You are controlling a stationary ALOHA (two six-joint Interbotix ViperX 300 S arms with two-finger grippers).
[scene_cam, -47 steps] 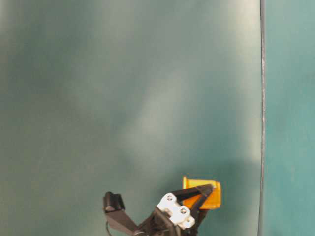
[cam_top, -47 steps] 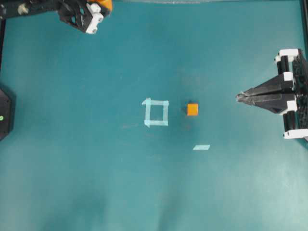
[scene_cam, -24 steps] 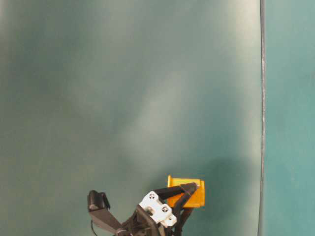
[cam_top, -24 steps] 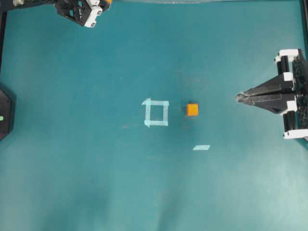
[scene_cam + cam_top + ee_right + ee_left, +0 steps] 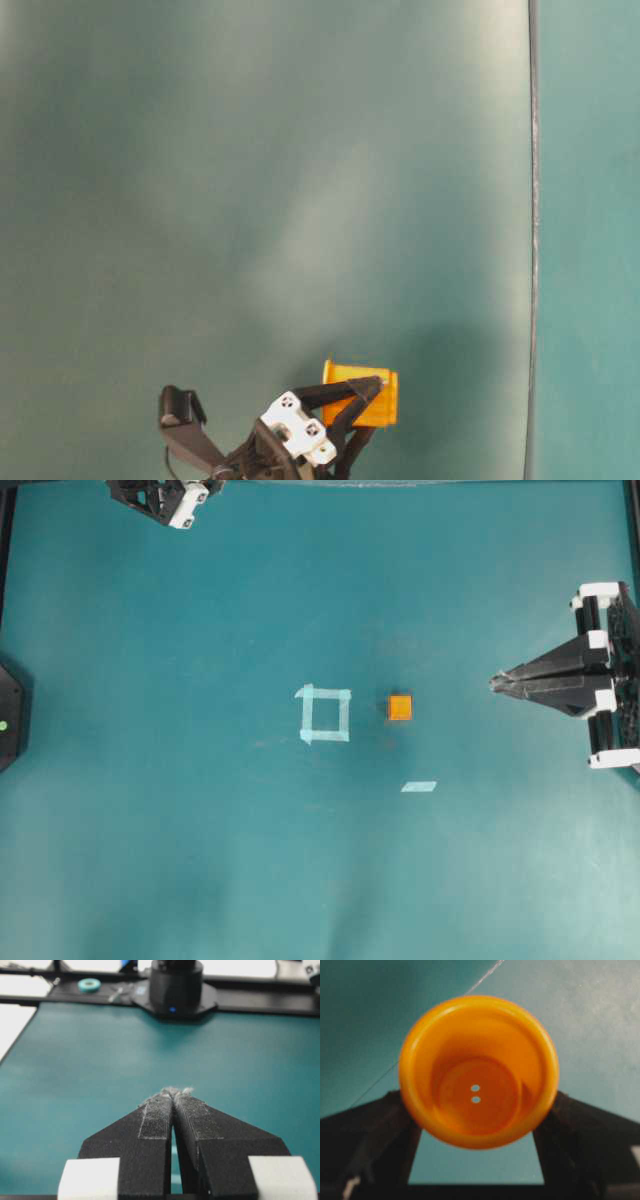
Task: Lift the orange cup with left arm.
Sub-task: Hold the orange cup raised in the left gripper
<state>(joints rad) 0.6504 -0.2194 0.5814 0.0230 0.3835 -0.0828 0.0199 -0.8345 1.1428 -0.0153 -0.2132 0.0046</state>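
Observation:
The orange cup (image 5: 477, 1070) fills the left wrist view, its open mouth towards the camera, with two small holes in its bottom. My left gripper (image 5: 477, 1127) is shut on it, with a black finger (image 5: 375, 1135) on each side. In the table-level view the cup (image 5: 382, 408) is held on its side in the left gripper (image 5: 360, 398), off the teal table. In the overhead view only part of the left gripper (image 5: 165, 498) shows at the top left edge, and the cup is out of view. My right gripper (image 5: 497, 683) is shut and empty at the right; it also shows in the right wrist view (image 5: 174, 1092).
A small orange cube (image 5: 400, 707) sits mid-table beside a pale tape square (image 5: 324, 713). A tape strip (image 5: 419, 786) lies below the cube. A black arm base (image 5: 8, 715) stands at the left edge and shows in the right wrist view (image 5: 175, 985).
My left gripper has carried the cup further towards the top edge of the overhead view, so the cup no longer shows there. It has shifted left in the table-level view. The right arm is still.

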